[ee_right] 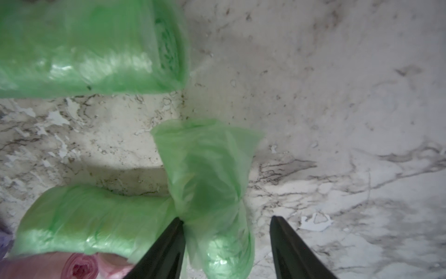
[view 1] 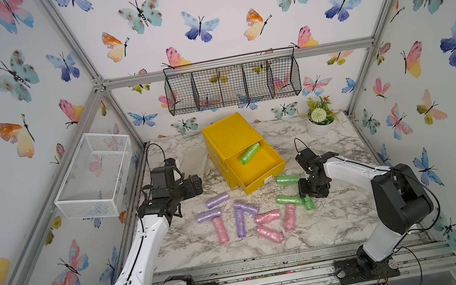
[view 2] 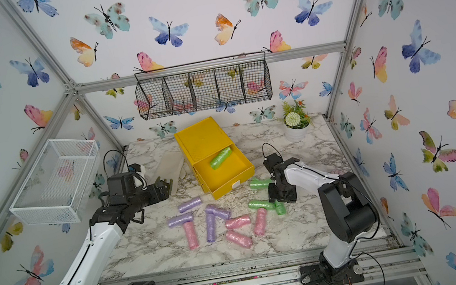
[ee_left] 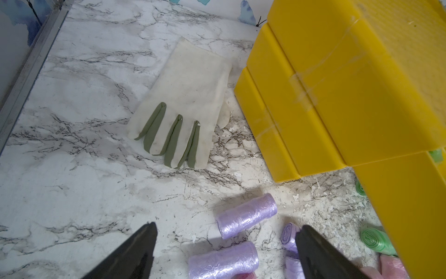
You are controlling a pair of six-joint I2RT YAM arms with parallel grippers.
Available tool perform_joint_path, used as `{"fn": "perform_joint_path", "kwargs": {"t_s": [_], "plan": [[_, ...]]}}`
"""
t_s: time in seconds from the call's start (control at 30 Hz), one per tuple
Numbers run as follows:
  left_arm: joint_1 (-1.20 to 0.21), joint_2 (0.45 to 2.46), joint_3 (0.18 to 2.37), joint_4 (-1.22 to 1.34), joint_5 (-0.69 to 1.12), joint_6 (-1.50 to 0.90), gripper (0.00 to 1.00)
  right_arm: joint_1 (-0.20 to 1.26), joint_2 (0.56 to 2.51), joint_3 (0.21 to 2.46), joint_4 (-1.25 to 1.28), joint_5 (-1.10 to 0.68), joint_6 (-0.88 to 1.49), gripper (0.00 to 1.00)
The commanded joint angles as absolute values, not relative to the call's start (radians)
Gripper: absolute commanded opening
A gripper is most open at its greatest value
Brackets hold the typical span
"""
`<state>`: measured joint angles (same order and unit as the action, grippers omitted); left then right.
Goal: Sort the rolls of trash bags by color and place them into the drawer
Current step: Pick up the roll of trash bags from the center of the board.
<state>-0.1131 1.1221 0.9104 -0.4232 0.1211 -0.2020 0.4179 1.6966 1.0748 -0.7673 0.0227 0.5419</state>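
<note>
The yellow drawer (view 1: 259, 187) stands pulled out of its yellow cabinet (view 1: 230, 135), and one green roll (view 1: 249, 153) lies inside it. In front of it on the marble top lie several lilac rolls (view 1: 217, 200), several pink rolls (view 1: 267, 217) and three green rolls (view 1: 287, 178). My right gripper (ee_right: 226, 217) is low over the smallest green roll (ee_right: 207, 169). Its jaws are open around that roll: one finger touches it, the other stands off. My left gripper (ee_left: 228, 225) hovers open and empty left of the cabinet, above two lilac rolls (ee_left: 246, 215).
A cream glove with green fingers (ee_left: 183, 103) lies left of the cabinet. A potted plant (view 1: 319, 128) stands at the back right. A white wire basket (view 1: 92, 177) hangs on the left wall and a black wire basket (view 1: 233, 83) on the back wall.
</note>
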Motion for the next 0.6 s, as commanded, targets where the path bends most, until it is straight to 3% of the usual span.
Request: {"fn": "perform_joint_path", "kwargs": {"t_s": [0.0, 0.57], "plan": [[-0.107, 1.115, 0.912, -0.425, 0.138, -0.190, 0.95, 0.416, 1.726, 1.099, -0.750, 0.023, 0.549, 0.61], [-0.107, 1.114, 0.913, -0.425, 0.138, -0.190, 0.95, 0.414, 1.702, 1.092, -0.729, 0.055, 0.581, 0.40]]}}
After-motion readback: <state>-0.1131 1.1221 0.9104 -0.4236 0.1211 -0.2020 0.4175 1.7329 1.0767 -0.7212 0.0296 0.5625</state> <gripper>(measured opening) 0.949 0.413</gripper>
